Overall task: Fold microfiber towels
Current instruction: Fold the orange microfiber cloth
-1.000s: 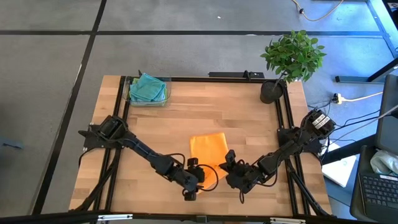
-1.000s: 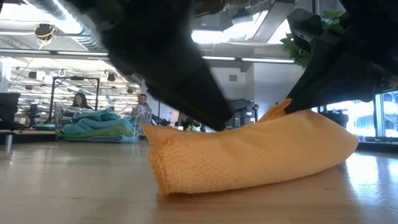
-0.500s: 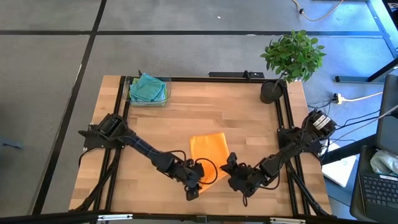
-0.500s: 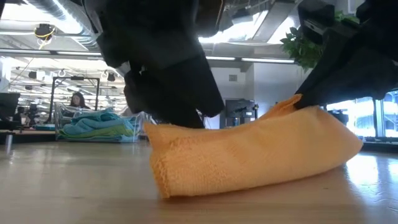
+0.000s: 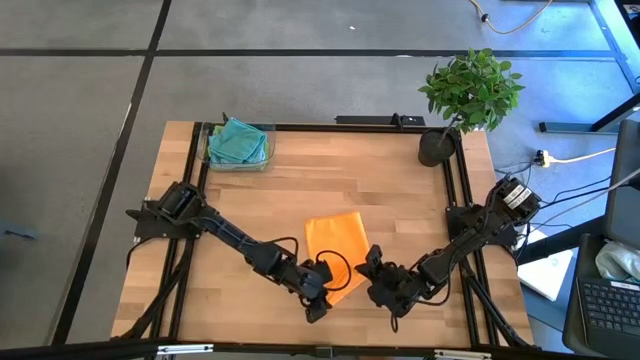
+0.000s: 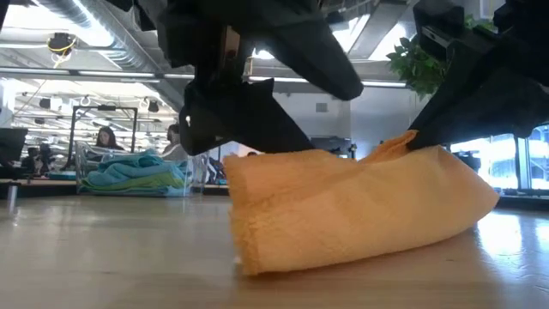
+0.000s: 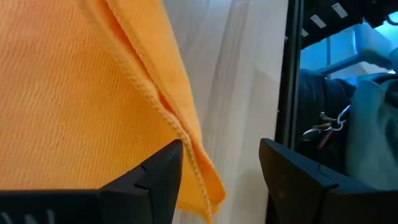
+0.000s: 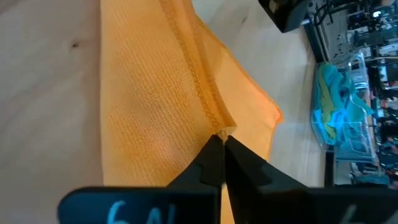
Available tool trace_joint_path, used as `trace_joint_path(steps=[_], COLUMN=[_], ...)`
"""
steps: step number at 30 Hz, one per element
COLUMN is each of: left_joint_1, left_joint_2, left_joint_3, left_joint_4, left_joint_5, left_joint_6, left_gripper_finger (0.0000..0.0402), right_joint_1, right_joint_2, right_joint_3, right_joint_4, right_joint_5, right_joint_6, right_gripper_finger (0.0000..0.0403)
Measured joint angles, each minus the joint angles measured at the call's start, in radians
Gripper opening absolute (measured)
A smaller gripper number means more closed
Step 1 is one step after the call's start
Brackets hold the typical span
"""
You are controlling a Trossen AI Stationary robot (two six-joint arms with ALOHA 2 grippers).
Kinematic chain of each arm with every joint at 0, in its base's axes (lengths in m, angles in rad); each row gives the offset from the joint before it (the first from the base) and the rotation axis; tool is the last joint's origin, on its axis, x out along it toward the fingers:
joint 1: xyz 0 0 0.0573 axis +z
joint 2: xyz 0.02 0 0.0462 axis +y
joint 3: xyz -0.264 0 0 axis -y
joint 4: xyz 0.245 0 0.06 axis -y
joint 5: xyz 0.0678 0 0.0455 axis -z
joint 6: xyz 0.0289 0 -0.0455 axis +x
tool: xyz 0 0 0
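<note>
At the near edge of the wooden tabletop [image 5: 390,185] both arms reach in toward the orange towel [image 5: 336,248], which lies folded near the middle of the front half, its near end lifted off the wood. The right tool [image 5: 372,262] is pinched shut on the towel's near right corner – in its wrist view the two dark fingers [image 8: 214,163] meet on the stitched hem. The left tool [image 5: 322,290] sits at the towel's near left edge with its jaws half open; the left wrist view shows the hem hanging between the fingers [image 7: 163,171], and whether they touch the cloth cannot be told. Farther back, at the far left corner, a clear bin [image 5: 238,150] holds a heap of towels [image 5: 238,138] – teal and light blue on top, with lime green showing low in the pile from table height. At the far right corner stands a potted plant [image 5: 468,95].
</note>
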Motion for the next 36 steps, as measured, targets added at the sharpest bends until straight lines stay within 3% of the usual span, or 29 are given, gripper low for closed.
trace_joint_path(steps=[12, 36], left_joint_1=[-0.006, -0.069], left_joint_2=[0.028, 0.114], left_joint_3=[0.0, 0.0], left_joint_4=[-0.019, 0.098], left_joint_5=[-0.066, -0.067], left_joint_6=[0.002, 0.055], left_gripper_finger=[0.0206, 0.0206], right_joint_1=[0.0, -0.009], right_joint_2=[0.0, 0.0], right_joint_3=[0.0, 0.0], right_joint_4=[-0.013, -0.026], right_joint_5=[0.036, 0.032], right_joint_6=[0.006, 0.032], right_gripper_finger=[0.0008, 0.0005])
